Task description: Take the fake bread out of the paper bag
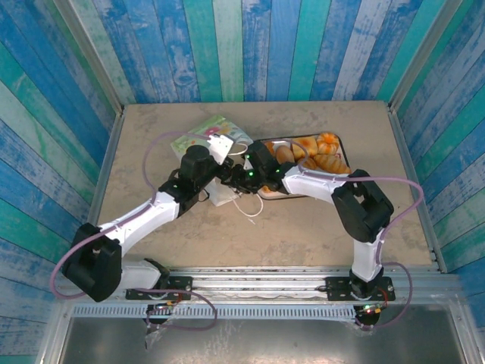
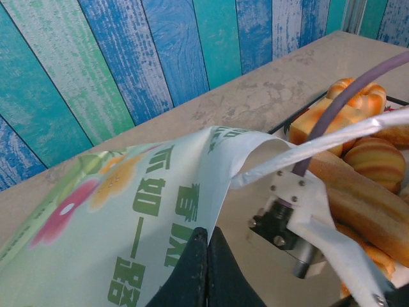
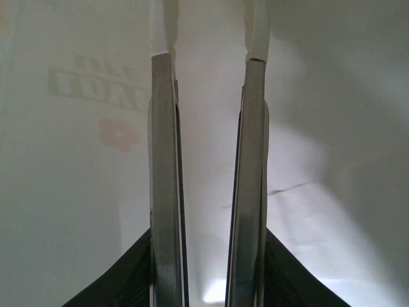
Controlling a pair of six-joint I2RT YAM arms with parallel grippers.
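**Spotter A:** You have the beige surface [image 1: 318, 227] in front of you, boxed in by blue and teal plank walls. The biggest thing on it is the paper bag [image 1: 203, 136], lying left of centre, pale green with a flower print and green lettering on the outside.

**Spotter B:** From your left wrist camera, the bag's [image 2: 128, 211] mouth is lifted off the surface and faces the tray. Inside, on your right wrist camera, you see plain white paper [image 3: 332, 128] with faint lettering and a red flower showing through.

**Spotter A:** Just right of the bag sits your dark-rimmed tray [image 1: 339, 139]. The fake bread [image 1: 314, 152] is piled in it: orange rolls and long golden loaves, touching one another.

**Spotter B:** Your left end effector [image 2: 206, 233] is closed, its dark fingers pressed together on the rim of the bag's mouth.

**Spotter A:** Your right end effector [image 3: 208, 25] is reaching into the bag. Its two metal fingers stand a little apart, with only white paper visible in the gap between them.

**Spotter B:** Smallest item: a thin white loop handle [image 1: 246, 208] lies loose on the surface, near the bag's mouth.
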